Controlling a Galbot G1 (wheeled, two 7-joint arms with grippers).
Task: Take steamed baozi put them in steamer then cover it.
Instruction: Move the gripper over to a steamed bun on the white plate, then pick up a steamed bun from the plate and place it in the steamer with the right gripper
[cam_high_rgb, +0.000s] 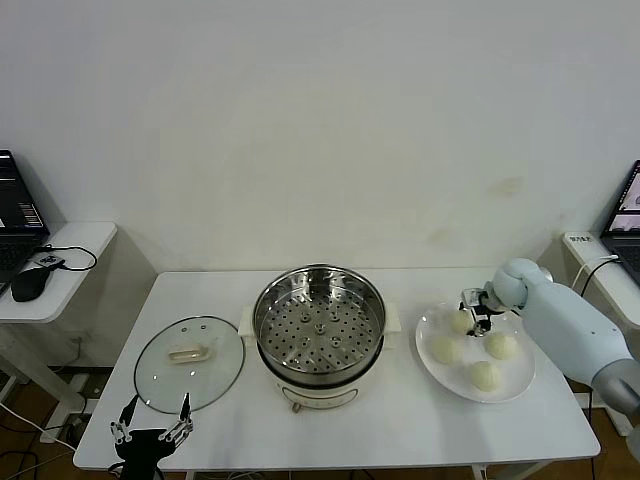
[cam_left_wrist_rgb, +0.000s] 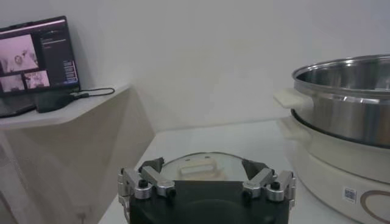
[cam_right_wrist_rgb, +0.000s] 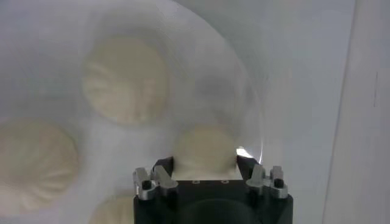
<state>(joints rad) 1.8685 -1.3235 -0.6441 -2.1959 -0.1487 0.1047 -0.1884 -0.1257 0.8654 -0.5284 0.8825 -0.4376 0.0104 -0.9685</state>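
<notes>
Several cream-white steamed baozi lie on a white plate (cam_high_rgb: 428, 370) at the table's right. My right gripper (cam_high_rgb: 474, 318) reaches down over the plate's far edge and is shut on the farthest baozi (cam_high_rgb: 460, 321); in the right wrist view its dark fingers press both sides of that baozi (cam_right_wrist_rgb: 206, 152). Beside it sit other baozi (cam_right_wrist_rgb: 125, 79) (cam_right_wrist_rgb: 33, 164). The steel steamer (cam_high_rgb: 318, 325) stands mid-table with its perforated tray bare. The glass cover (cam_high_rgb: 190, 360) lies flat to its left. My left gripper (cam_high_rgb: 150, 415) waits open at the near edge, in front of the cover (cam_left_wrist_rgb: 198, 167).
A side table (cam_high_rgb: 60, 245) on the left carries a laptop and a dark mouse (cam_high_rgb: 28, 283). Another laptop (cam_high_rgb: 628, 215) stands at the far right. The steamer's handle (cam_left_wrist_rgb: 292, 97) juts toward the cover. White wall behind.
</notes>
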